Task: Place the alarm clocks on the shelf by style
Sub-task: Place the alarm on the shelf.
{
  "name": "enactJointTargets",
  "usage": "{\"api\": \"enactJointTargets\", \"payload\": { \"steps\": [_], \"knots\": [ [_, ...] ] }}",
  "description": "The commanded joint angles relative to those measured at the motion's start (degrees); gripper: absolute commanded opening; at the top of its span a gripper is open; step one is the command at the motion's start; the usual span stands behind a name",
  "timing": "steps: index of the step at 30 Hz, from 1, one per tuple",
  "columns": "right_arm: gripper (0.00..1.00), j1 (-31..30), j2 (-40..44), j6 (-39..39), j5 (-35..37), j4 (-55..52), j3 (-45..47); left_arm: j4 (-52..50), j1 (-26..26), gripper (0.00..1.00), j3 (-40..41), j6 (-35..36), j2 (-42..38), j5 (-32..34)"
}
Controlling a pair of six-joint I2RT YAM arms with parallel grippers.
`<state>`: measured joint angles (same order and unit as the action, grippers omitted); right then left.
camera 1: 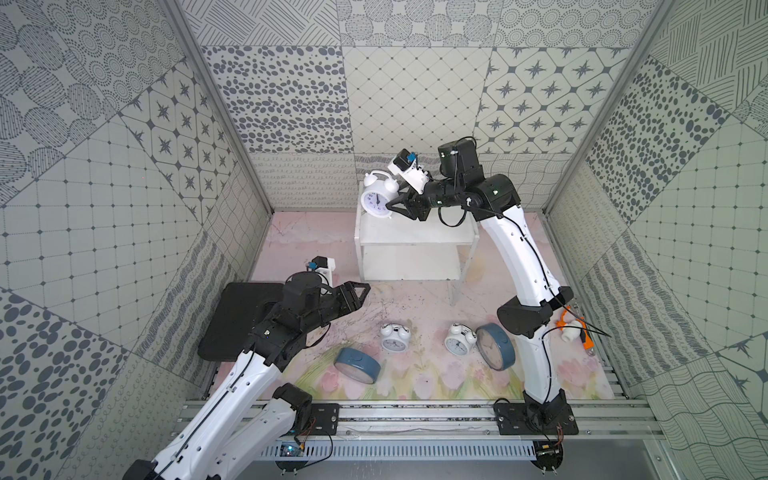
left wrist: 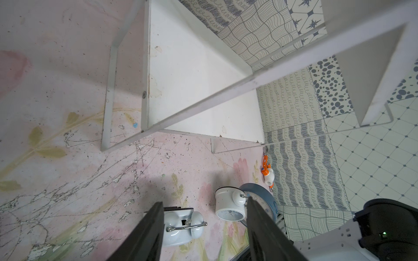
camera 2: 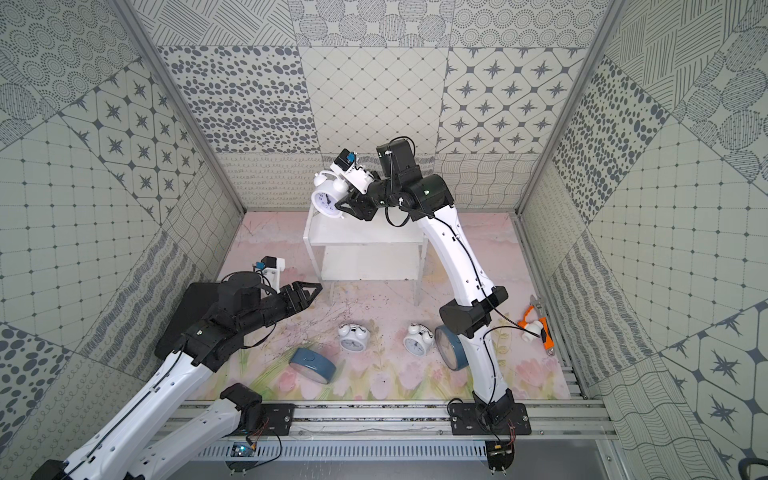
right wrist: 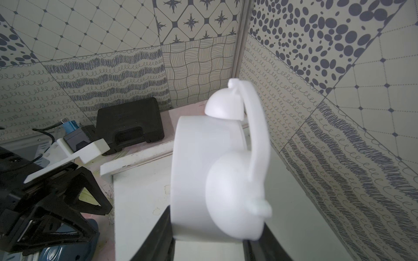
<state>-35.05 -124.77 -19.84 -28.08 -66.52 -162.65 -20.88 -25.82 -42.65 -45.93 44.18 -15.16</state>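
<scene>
The right gripper [camera 1: 392, 208] has its jaws clamped on a white twin-bell alarm clock with a white face [camera 1: 376, 198], one finger on the face side and one behind. It's holding the clock up over the far corner of the small white two-tier shelf [camera 1: 419, 235], on the left arm's side. I honestly can't tell if the clock's feet touch the top board.

The left gripper [camera 1: 360, 291] hangs above the flowery pink table mat [camera 1: 415, 299], just off the flat black plastic case [camera 1: 237, 316]. Its jaws are partly apart with nothing between them.

Down on the mat in front of the shelf, a second white twin-bell clock [camera 1: 394, 337] sits about mid-table. A third white twin-bell clock [camera 1: 458, 340] is to its right, and a round blue-cased clock with a cream face [camera 1: 494, 347] is propped on edge right beside that one. The other round blue-cased clock [camera 1: 357, 365] lies tipped over nearer the left arm. An orange-and-white hand tool [camera 1: 575, 328] sits by the right wall.
</scene>
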Motion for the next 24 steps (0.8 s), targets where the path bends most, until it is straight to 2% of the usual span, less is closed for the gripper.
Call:
{"api": "enactJointTargets", "payload": {
  "steps": [1, 11, 14, 24],
  "knots": [
    [0.46, -0.3, -0.4, 0.8, -0.6, 3.4, -1.6, 2.8, 0.2, 0.61, 0.4, 2.7, -0.2, -1.9],
    [0.51, -0.3, -1.2, 0.9, 2.3, 3.5, -1.5, 3.4, 0.2, 0.61, 0.8, 2.3, -0.7, -1.4],
    [0.58, -0.3, -1.3, 0.8, 3.0, 3.3, -1.5, 3.9, 0.2, 0.61, 0.8, 2.1, -0.3, -1.5],
    [0.69, -0.3, -1.3, 0.6, 5.2, 2.2, -1.4, 5.0, 0.2, 0.62, 0.7, 1.8, 0.7, -2.0]
  ]
}}
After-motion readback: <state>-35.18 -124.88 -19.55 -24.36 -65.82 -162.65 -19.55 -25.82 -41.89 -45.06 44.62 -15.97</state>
